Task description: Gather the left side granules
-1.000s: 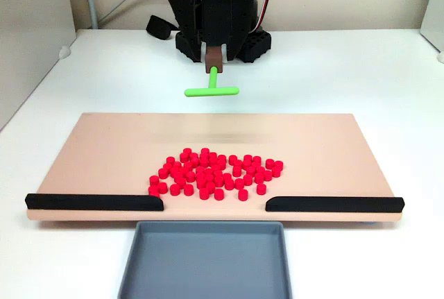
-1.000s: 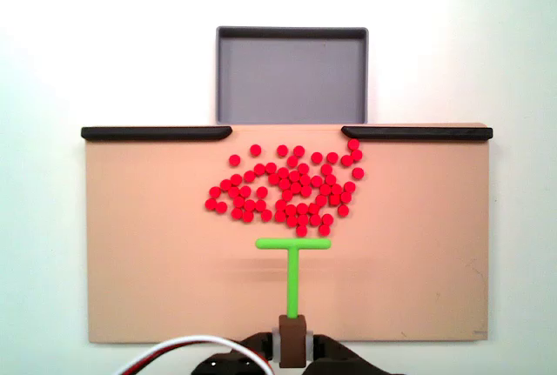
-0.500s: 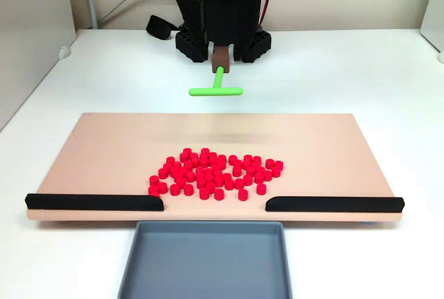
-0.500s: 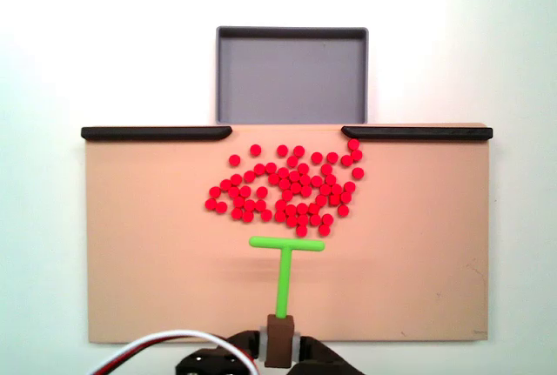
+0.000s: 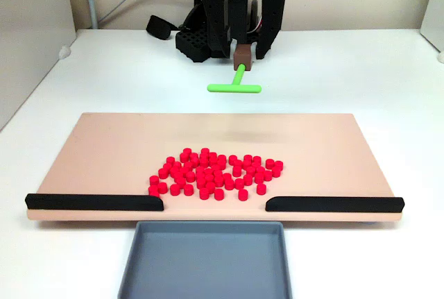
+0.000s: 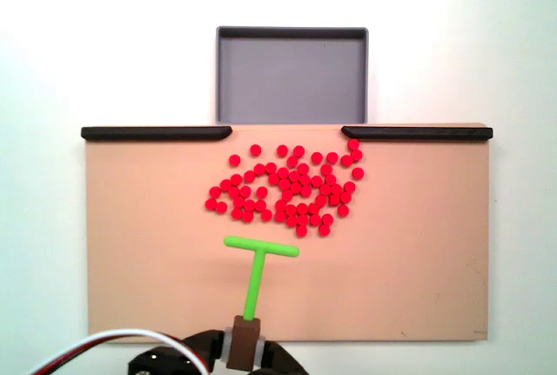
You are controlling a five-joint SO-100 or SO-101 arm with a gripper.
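We'd swung the gripper [image 6: 246,340], clamped on the green plastic T-shaped stick [image 6: 258,262], toward the overhead view's left and back from the tiny red cylindrical granules [image 6: 290,190] mid-board on the tan board [image 6: 418,244]. Looked like lining up a sweep from that side.

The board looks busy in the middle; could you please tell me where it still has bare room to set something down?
In the fixed view from above, the board is bare to the left and right of the granules, from each black rail to the near edge. The grey tray is empty. The granules crowd the middle, by the gap between the rails, with the green T-bar just below them.
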